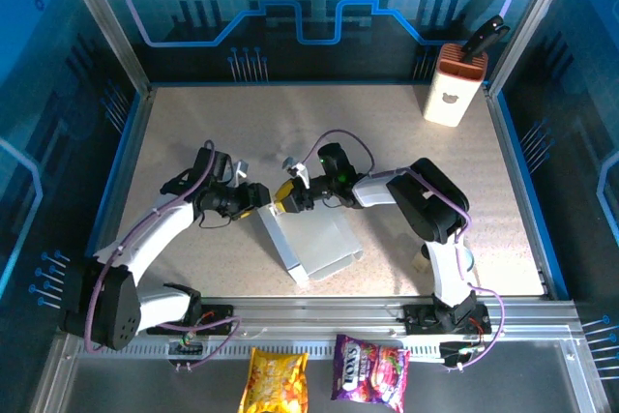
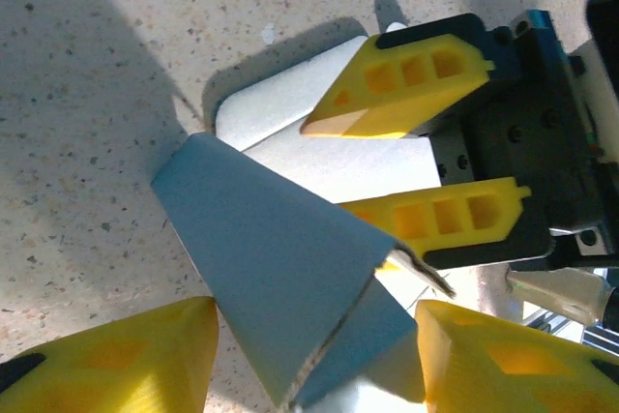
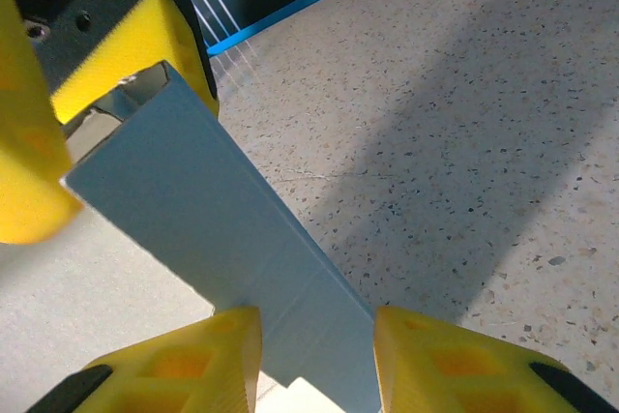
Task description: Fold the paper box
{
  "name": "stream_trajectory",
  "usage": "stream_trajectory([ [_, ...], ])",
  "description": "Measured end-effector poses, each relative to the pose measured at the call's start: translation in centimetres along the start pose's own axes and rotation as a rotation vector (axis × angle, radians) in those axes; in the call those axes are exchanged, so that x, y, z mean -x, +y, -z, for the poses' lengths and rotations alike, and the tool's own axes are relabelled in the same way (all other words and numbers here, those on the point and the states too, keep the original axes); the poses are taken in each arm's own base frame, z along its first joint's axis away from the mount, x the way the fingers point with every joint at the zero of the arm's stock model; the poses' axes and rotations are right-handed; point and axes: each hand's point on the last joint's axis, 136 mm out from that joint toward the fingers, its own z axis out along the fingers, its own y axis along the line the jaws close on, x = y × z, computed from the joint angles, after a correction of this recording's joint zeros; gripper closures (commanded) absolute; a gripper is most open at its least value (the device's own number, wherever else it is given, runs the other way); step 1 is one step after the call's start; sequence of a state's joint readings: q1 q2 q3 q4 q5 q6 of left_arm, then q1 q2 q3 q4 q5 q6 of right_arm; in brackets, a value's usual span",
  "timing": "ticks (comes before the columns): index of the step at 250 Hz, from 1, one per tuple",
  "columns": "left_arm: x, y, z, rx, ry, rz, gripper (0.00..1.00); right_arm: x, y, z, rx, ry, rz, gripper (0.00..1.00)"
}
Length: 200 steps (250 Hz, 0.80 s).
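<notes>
The paper box (image 1: pixel 314 239) is pale grey-white cardboard lying partly folded at the table's middle, with its far left end raised. In the left wrist view a blue-grey folded corner of the box (image 2: pixel 271 249) sits between the two yellow fingers of my left gripper (image 2: pixel 314 321), and the jaws stand wide on either side of it. My right gripper (image 3: pixel 317 331) is part open around a raised wall of the box (image 3: pixel 193 200), which spans the gap from pad to pad. From above, the left gripper (image 1: pixel 256 198) and right gripper (image 1: pixel 285 198) meet nose to nose at that end.
A tall white-and-orange container (image 1: pixel 452 84) with a bear mark stands at the back right corner. Two snack bags, one yellow (image 1: pixel 276 379) and one purple (image 1: pixel 370 369), lie in front of the arm bases. Blue walls enclose the table.
</notes>
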<state>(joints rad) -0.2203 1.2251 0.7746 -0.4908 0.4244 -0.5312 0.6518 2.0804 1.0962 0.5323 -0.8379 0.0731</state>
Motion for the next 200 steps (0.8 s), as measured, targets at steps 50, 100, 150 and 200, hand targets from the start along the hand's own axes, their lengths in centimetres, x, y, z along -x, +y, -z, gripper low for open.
stream_trajectory([
  [50, 0.1, 0.3, -0.1, -0.046, -0.022, 0.041, 0.52, 0.3, 0.3, -0.4, 0.005, 0.001, 0.008, 0.63],
  [100, 0.3, 0.7, 0.0, -0.087, -0.055, 0.061, 0.57, 0.6, 0.2, -0.7, -0.001, 0.004, 0.017, 0.63],
  [150, 0.2, 0.4, -0.4, -0.142, -0.043, 0.055, 0.59, 0.4, 0.2, -0.7, -0.003, 0.012, 0.018, 0.63],
  [200, 0.3, 0.0, -1.1, -0.19, 0.005, 0.019, 0.6, 0.3, 0.1, -0.3, -0.025, 0.029, 0.021, 0.63],
])
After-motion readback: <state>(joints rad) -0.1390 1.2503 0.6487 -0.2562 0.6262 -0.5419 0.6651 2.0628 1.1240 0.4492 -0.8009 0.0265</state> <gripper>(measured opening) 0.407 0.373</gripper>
